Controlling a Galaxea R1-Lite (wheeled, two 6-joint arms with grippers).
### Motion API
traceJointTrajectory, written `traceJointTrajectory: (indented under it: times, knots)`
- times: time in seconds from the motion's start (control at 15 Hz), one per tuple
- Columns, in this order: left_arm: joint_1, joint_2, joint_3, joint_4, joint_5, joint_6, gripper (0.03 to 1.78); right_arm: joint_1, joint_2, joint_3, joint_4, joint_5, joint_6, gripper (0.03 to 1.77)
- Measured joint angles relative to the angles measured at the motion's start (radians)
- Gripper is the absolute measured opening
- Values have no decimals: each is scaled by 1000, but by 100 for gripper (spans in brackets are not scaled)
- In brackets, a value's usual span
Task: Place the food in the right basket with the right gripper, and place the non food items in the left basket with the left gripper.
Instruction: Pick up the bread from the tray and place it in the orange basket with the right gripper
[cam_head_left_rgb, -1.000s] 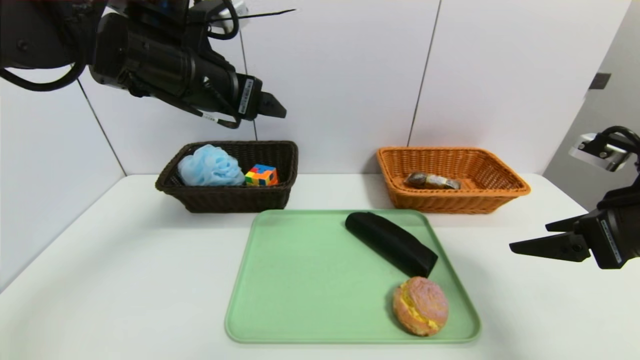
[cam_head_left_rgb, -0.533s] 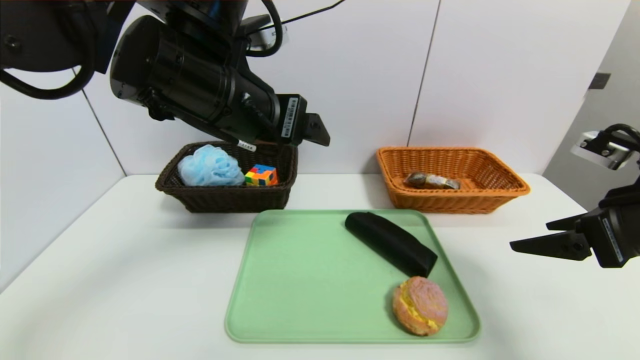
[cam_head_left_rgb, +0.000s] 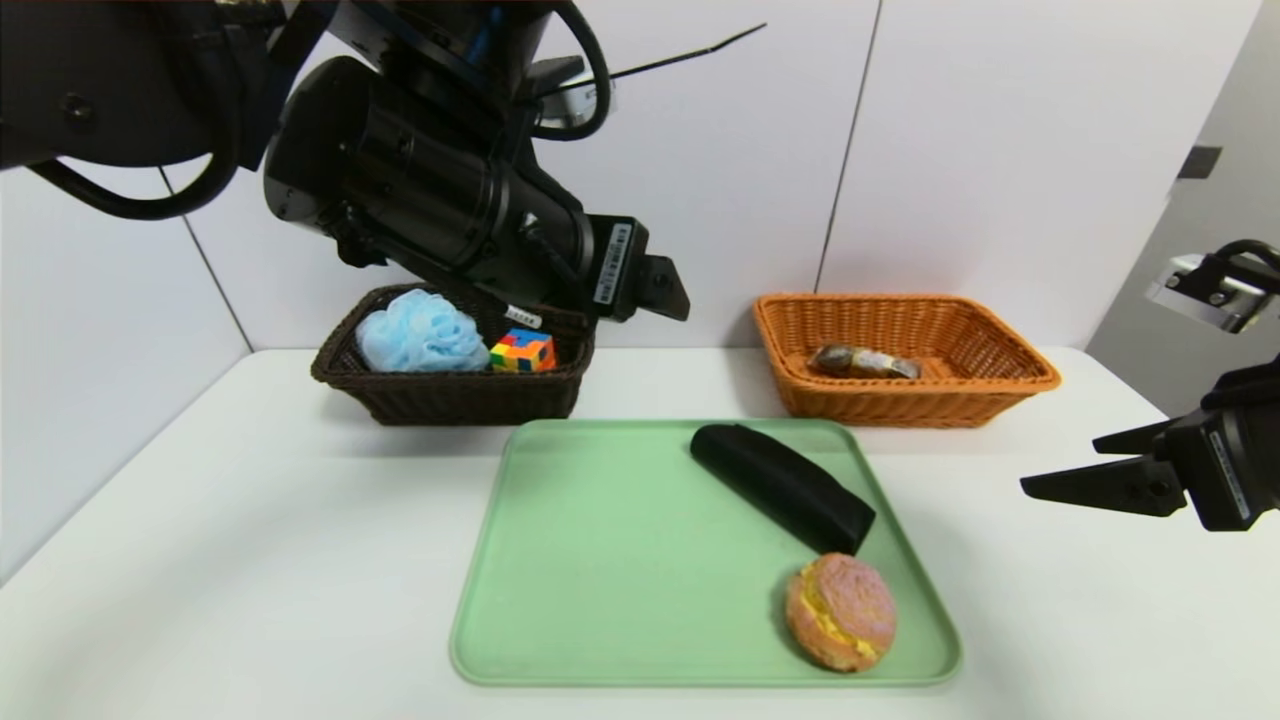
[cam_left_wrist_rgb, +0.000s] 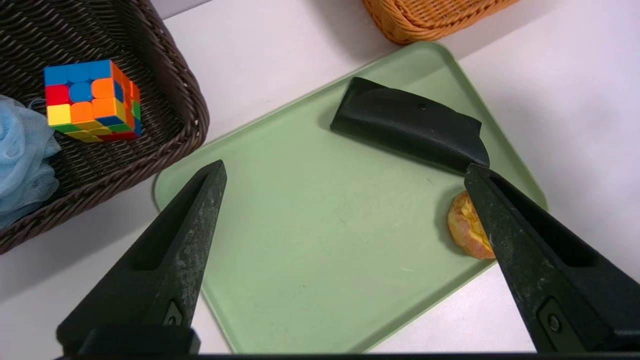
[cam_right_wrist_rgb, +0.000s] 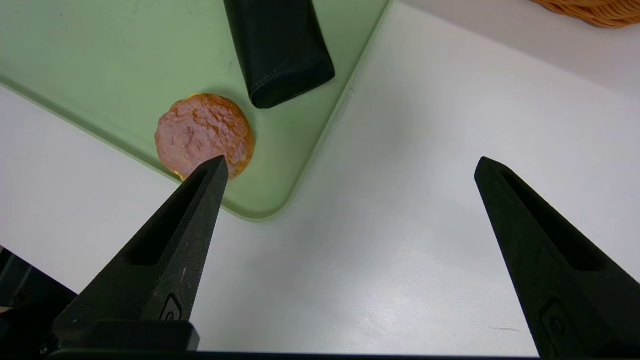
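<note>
A long black pouch (cam_head_left_rgb: 781, 487) is lying slantwise on the right half of a green tray (cam_head_left_rgb: 600, 560), its far end pointing toward the left and its near end reaching almost to a round pinkish bun (cam_head_left_rgb: 840, 612) with yellow filling. The bun is sitting in the tray's near right corner, just beside the pouch's near end; whether the two are touching cannot be told.

The left gripper (cam_left_wrist_rgb: 345, 172) is hanging high above the gap between the tray and the dark brown basket (cam_head_left_rgb: 455, 395), pointing down and to the right, with its two pointed fingers spread wide and carrying nothing. In the left wrist view the pouch and the bun are showing between and beyond those fingers.

The dark brown basket is standing at the far left of the white table (cam_head_left_rgb: 230, 560), holding a light-blue bath pouf (cam_head_left_rgb: 420, 333) on its left side and a multicoloured puzzle cube (cam_head_left_rgb: 523, 351) on its right, the two close together.

The orange-tan basket (cam_head_left_rgb: 1000, 385) is standing at the far right, just beyond the tray's far right corner, with a clear pack of gold-foil chocolates (cam_head_left_rgb: 862, 362) lying inside it.

The right gripper (cam_right_wrist_rgb: 350, 167) is hovering over bare table to the right of the tray, pointing left, its fingers wide apart and empty.
</note>
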Motion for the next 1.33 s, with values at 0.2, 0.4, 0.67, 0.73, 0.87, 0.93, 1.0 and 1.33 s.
traceJointTrajectory:
  times: [0.2,0.4,0.67,0.73,0.87,0.93,1.0,1.33]
  knots:
    - [-4,26,-3,-11,-4,89,169,0,-4,-4,0,-1,2,170]
    - [-18,54,-6,-51,-7,140,169,0,-5,-5,0,-1,5,170]
    - [-57,88,-6,-64,-10,164,169,0,-5,-6,0,-1,8,170]
    - [-64,93,-6,-63,-11,164,169,0,-6,-6,0,-2,8,170]
    - [-70,101,-5,-56,-11,163,169,0,-6,-6,1,-1,8,170]
    - [-72,103,-5,-55,-11,162,169,1,-9,-6,3,1,8,170]
    - [-74,103,-3,-49,-10,159,169,11,-15,-6,10,2,9,170]
    - [-72,76,6,78,0,144,169,154,-37,-3,51,2,88,170]
